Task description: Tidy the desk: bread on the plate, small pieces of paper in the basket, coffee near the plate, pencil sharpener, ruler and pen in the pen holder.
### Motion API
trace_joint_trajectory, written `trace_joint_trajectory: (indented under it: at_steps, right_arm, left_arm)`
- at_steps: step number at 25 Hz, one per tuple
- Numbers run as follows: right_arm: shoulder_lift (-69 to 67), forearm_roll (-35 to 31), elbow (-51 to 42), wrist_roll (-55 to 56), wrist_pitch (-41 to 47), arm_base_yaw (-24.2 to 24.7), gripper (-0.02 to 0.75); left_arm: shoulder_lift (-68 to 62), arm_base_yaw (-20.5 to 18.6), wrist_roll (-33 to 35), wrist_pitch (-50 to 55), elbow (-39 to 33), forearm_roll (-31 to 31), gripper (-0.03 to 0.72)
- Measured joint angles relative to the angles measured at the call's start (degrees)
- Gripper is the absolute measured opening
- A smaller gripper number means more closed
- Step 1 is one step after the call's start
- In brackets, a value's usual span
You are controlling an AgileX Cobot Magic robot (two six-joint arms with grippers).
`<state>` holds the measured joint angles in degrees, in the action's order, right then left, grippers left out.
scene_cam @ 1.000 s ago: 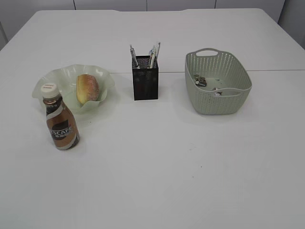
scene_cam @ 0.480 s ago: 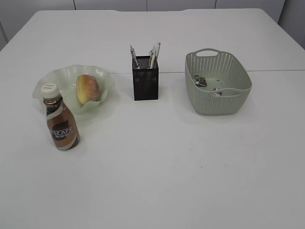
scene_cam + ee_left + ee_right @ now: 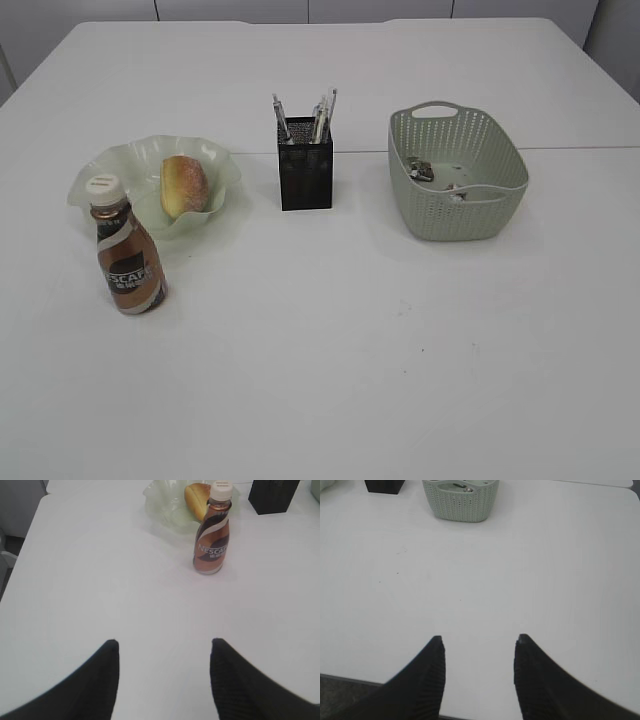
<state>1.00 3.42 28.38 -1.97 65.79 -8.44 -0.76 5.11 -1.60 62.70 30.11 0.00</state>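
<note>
The bread (image 3: pixel 184 186) lies on the pale green wavy plate (image 3: pixel 100 175). A brown coffee bottle (image 3: pixel 128 256) stands upright just in front of the plate. The black mesh pen holder (image 3: pixel 305 175) has pens (image 3: pixel 322 118) sticking out; ruler and pencil sharpener cannot be made out. Small pieces of paper (image 3: pixel 420 170) lie in the green basket (image 3: pixel 460 215). My left gripper (image 3: pixel 165 647) is open over bare table, well short of the coffee bottle (image 3: pixel 213 532). My right gripper (image 3: pixel 479 642) is open near the table's front edge, far from the basket (image 3: pixel 460 502). Neither gripper shows in the exterior view.
The white table (image 3: pixel 380 350) runs wide in front of the objects. Its left edge (image 3: pixel 30 535) shows in the left wrist view and its near edge (image 3: pixel 350 679) in the right wrist view.
</note>
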Motion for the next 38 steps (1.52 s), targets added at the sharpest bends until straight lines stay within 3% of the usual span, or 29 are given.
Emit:
trace_joint_trajectory:
  at_steps: [38]
  right_arm:
    - [0.0,-1.51,0.0,0.0,0.0,0.0,0.333]
  left_arm:
    - [0.0,0.0,0.0,0.0,0.0,0.0,0.416]
